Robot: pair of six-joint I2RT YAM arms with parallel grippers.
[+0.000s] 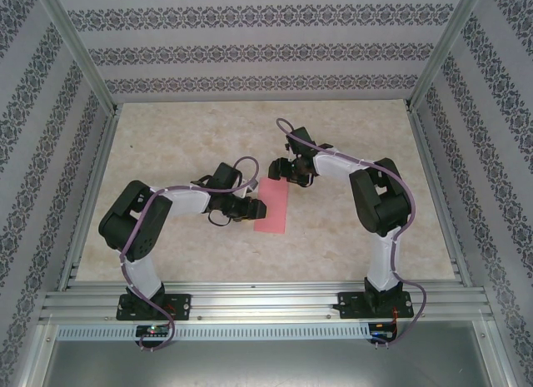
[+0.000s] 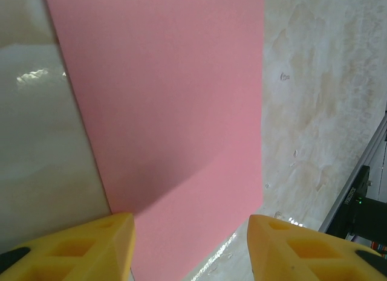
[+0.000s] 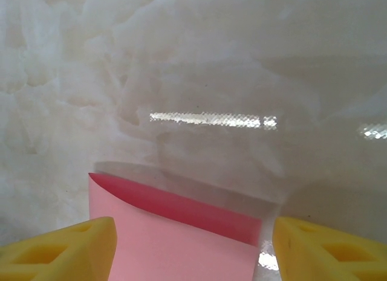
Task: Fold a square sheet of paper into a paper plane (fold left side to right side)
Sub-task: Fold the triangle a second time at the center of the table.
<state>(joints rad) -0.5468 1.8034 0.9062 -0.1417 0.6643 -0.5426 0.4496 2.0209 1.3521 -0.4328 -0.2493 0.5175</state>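
Note:
The pink-red sheet of paper (image 1: pixel 273 205) lies on the table as a narrow rectangle, folded in half. My left gripper (image 1: pixel 255 209) stands open at its left edge, yellow fingertips (image 2: pixel 91 245) straddling the paper (image 2: pixel 175 124) without pinching it. My right gripper (image 1: pixel 287 172) hovers open over the paper's far end. In the right wrist view the top layer (image 3: pixel 175 251) lifts slightly off the darker lower layer (image 3: pixel 199 211), and the gap between the fingertips (image 3: pixel 326 248) spans the paper's width.
The marble-patterned tabletop (image 1: pixel 183 146) stretches all round the paper. Aluminium frame rails (image 1: pixel 266 302) run along the near edge and both sides. Patterned walls enclose the cell.

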